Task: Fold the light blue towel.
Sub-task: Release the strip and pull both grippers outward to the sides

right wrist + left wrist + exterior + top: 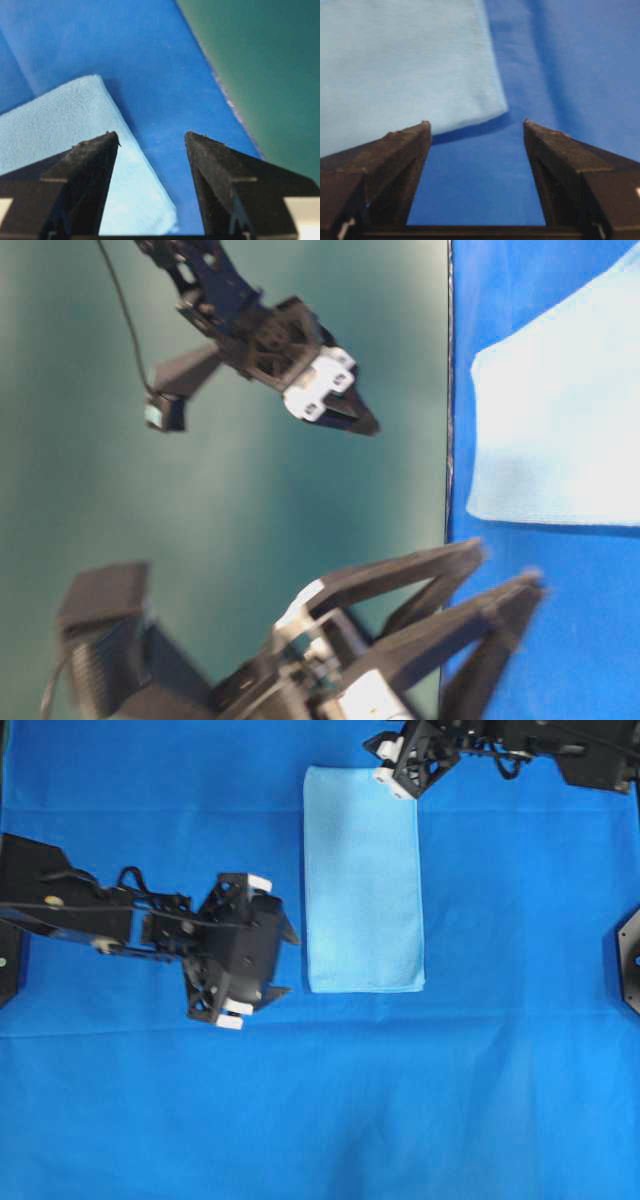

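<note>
Under right pincer (pixel 400 772), towel (pixel 363 885) corner

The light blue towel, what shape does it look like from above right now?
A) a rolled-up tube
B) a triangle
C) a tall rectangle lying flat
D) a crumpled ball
C: in the overhead view the light blue towel lies flat on the dark blue cloth as a neat rectangle, longer up-and-down than across, with straight edges and square corners.
</note>
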